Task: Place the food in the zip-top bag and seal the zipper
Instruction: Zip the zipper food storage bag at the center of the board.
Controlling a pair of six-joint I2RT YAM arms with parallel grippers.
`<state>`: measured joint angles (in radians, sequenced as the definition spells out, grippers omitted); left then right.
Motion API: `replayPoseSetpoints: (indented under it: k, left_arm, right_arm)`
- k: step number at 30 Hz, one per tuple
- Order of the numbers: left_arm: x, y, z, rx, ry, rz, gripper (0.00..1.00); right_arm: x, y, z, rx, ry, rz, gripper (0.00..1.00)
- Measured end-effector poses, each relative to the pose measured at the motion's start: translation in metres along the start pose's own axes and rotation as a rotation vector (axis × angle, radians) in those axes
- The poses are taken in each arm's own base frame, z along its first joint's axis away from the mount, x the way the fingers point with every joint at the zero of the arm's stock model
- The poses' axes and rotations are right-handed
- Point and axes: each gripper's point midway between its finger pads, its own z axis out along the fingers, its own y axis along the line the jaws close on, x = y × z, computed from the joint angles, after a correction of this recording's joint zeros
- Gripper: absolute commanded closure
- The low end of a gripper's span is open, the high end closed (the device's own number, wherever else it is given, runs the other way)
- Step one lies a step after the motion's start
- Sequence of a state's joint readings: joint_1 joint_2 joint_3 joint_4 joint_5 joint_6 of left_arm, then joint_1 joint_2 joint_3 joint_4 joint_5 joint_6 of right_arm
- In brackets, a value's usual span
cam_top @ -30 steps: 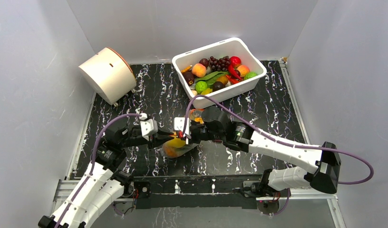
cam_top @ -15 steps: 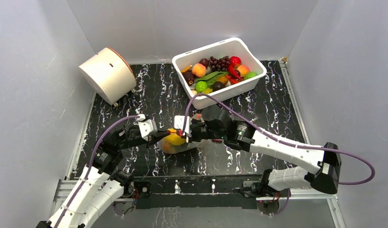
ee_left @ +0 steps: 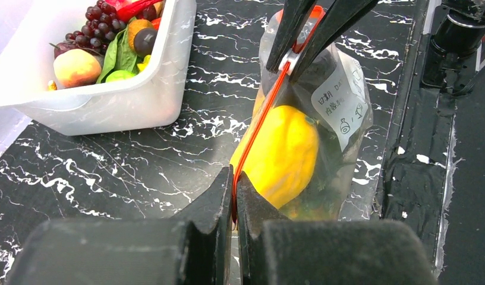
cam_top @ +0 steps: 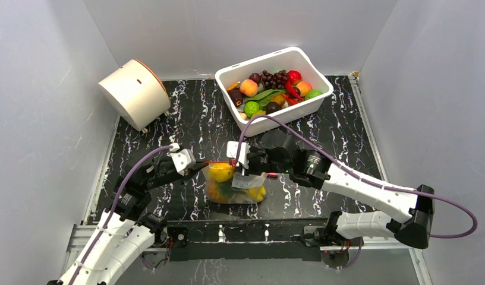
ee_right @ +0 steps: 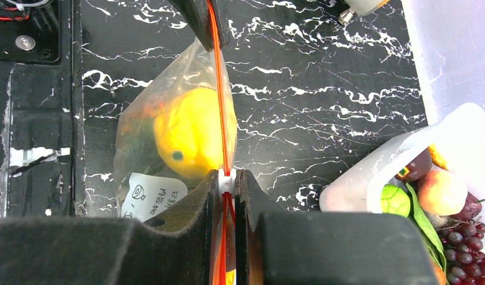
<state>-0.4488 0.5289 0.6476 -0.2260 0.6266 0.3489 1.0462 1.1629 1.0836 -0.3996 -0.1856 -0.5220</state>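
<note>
The zip-top bag hangs between my two grippers, clear, with a white label. Inside it shows food: a yellow fruit and orange and green pieces behind it. The zipper runs taut as a red-orange line from one gripper to the other. My left gripper is shut on the strip's left end. My right gripper is shut on the zipper at its white slider, and appears in the left wrist view as two dark fingers.
A white bin full of toy produce stands at the back right, close behind the bag. A cream round drum lies at the back left. The black marbled table ends at a metal rail near the arm bases.
My left gripper has shut on the zipper's end. My right gripper has slid to the right along the strip. The bag now hangs stretched and upright between them.
</note>
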Motion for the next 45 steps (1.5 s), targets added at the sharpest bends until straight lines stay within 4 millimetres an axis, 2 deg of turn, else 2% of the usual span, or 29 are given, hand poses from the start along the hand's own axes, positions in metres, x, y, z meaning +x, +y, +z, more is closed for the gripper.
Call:
replayPoseSetpoints:
  k: [15, 26, 31, 39, 45]
  left_arm:
    - [0.005, 0.009, -0.002, -0.055, 0.025, 0.000, 1.00]
    - [0.006, 0.013, -0.004, -0.086, 0.029, 0.007, 1.00]
    - [0.008, 0.021, -0.006, -0.135, 0.043, 0.009, 1.00]
    - [0.011, 0.032, -0.011, -0.204, 0.061, 0.013, 1.00]
    - [0.012, 0.034, -0.011, -0.215, 0.068, 0.015, 1.00]
  right_arm:
    - [0.013, -0.006, -0.008, 0.031, 0.054, 0.016, 1.00]
    - [0.015, -0.012, -0.033, 0.082, 0.074, 0.043, 1.00]
    - [0.026, -0.016, -0.040, 0.115, 0.123, 0.048, 1.00]
    - [0.035, -0.022, -0.064, 0.174, 0.170, 0.054, 1.00]
    - [0.042, -0.021, -0.067, 0.176, 0.200, 0.056, 1.00]
